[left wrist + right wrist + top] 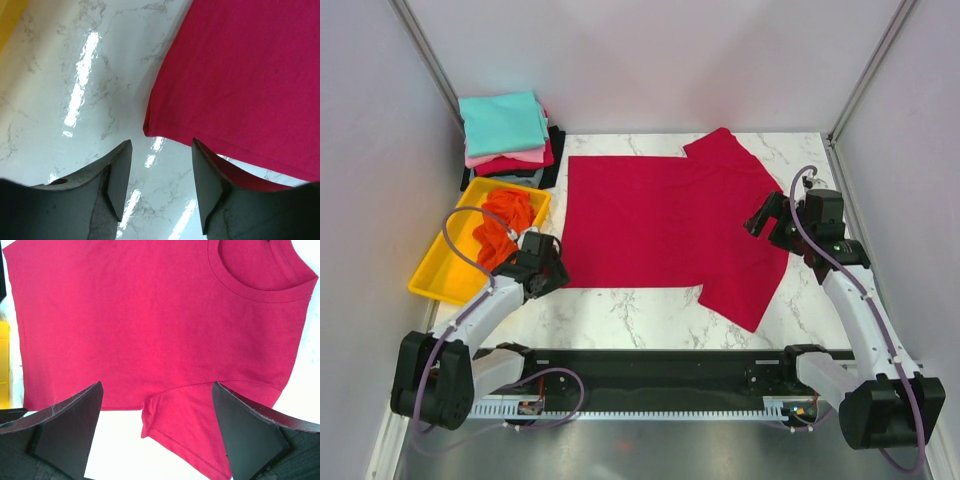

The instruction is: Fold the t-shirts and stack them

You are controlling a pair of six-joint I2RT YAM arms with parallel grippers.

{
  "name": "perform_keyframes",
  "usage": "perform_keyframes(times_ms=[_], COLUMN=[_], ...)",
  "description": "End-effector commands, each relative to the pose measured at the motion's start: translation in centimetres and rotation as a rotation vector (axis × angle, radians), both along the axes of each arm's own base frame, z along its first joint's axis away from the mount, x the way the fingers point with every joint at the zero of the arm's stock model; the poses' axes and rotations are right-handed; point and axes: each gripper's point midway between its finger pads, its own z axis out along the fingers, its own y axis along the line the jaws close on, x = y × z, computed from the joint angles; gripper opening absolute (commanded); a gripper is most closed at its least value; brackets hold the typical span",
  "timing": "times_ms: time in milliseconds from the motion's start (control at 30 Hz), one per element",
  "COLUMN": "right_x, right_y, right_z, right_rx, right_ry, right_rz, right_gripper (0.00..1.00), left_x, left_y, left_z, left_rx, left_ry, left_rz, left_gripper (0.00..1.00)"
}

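Now, at left, one orange t-shirt (pixel 505 225) lies in one yellow tray (pixel 430 280); the folded stack (pixel 505 125) behind holds perhaps five. The left pincer (pixel 161 145), half open and empty, sits at the corner of the one crimson t-shirt (pixel 650 220), flat on the tabletop (pixel 640 310), and may close beside the hem. The right pincer (pixel 156 387) is wide open, empty.

My left arm (pixel 485 305) is bent, reaching in from lower left of the top view. Left gripper (pixel 160 147) points down, jaws partly apart, nothing between them as far as I can tell. Right arm (pixel 860 300) runs up the right side. Right gripper (pixel 157 390) is spread wide, empty.
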Motion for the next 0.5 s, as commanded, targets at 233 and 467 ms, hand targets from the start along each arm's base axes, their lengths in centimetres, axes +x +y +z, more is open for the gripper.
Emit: perform_keyframes(times_ms=[233,467], right_x=[-0.6,-1.1], right_y=[-0.1,-0.2], right_z=[-0.6,-1.8], right_rx=[-0.012,-0.022], right_ry=[0.025,0.052], right_rz=[0.01,0.005], right_gripper=[0.98,0.98], left_x=[2.5,2.4], left_y=[0.4,0.7], left_z=[-0.4,-1.0], left_rx=[-0.013,0.007], left_ry=[-0.091,-0.068], left_rz=[0.107,0.121], left_gripper=[0.54,0.48])
